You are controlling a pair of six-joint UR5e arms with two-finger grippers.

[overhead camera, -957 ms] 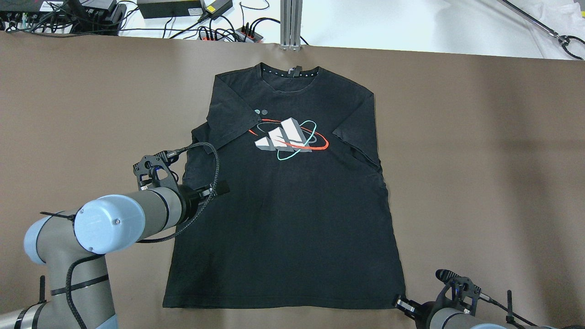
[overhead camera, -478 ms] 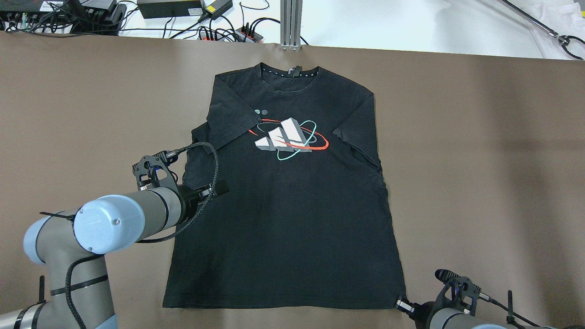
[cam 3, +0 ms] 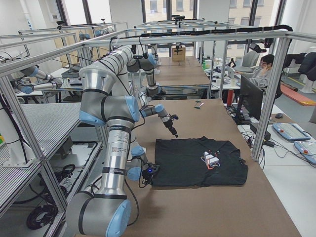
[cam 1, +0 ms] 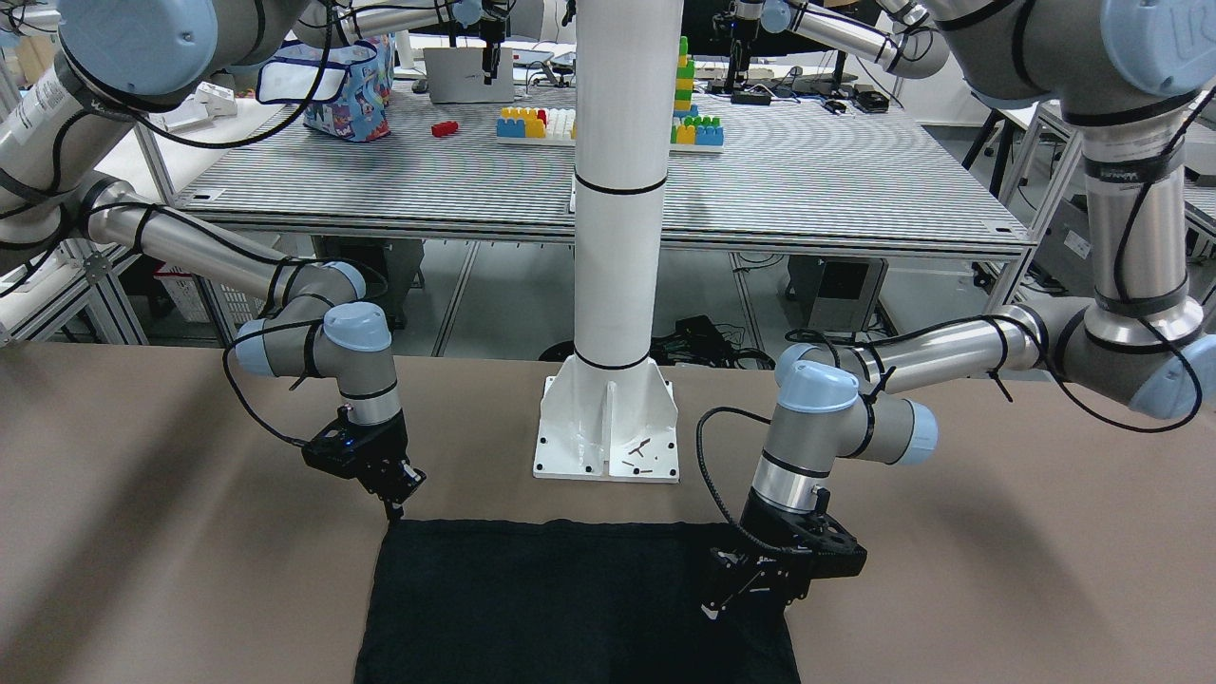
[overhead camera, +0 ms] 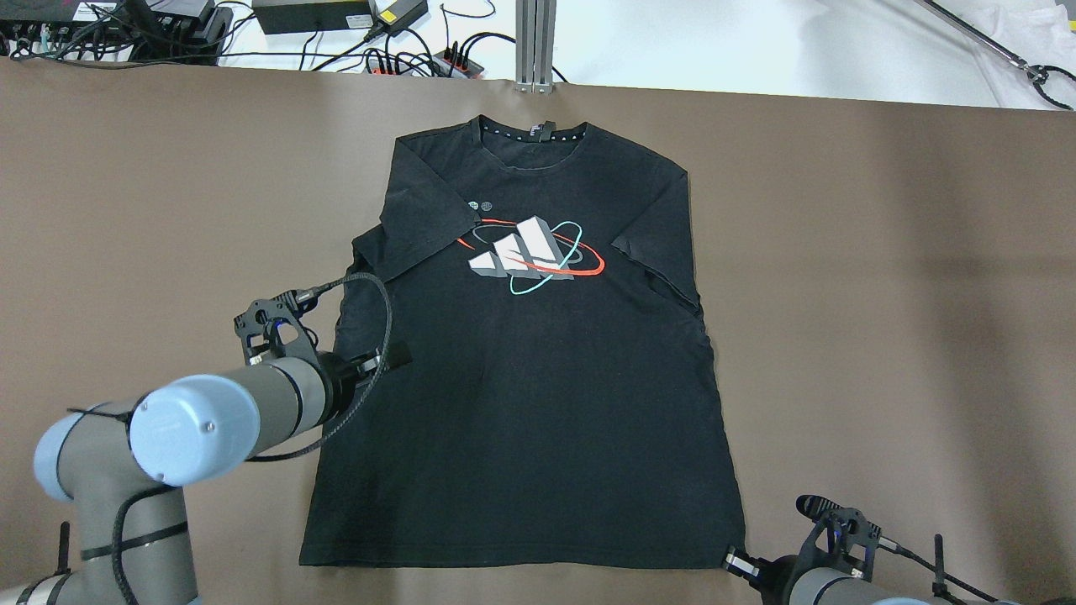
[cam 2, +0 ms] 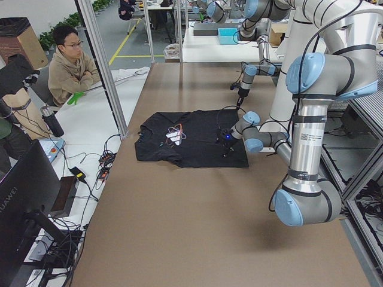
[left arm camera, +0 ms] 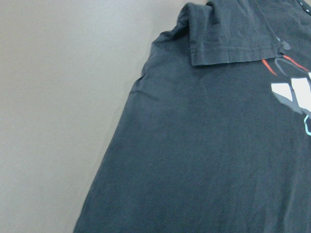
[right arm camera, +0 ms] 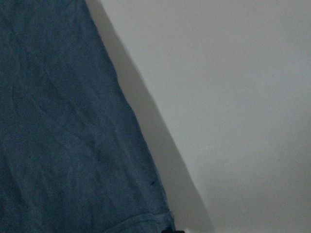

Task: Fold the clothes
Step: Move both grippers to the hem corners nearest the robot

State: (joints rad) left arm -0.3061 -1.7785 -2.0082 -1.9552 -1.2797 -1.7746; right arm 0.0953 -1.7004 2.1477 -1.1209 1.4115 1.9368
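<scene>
Black T-shirt (overhead camera: 538, 370) flat — left end effector (overhead camera: 395, 360) over its left side.

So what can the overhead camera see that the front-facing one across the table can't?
Only the overhead view shows the whole black T-shirt, with its printed logo, collar and both sleeves folded inward. Only the front-facing view shows the white post, the toy bricks behind it and the blue patterned bag. Both show the left arm over the shirt's left side and the right arm at its near hem.

Counted: one black T-shirt (overhead camera: 538, 378), two grippers — left (overhead camera: 395, 360), right (overhead camera: 736, 559) — one white post (cam 1: 617, 237).
</scene>
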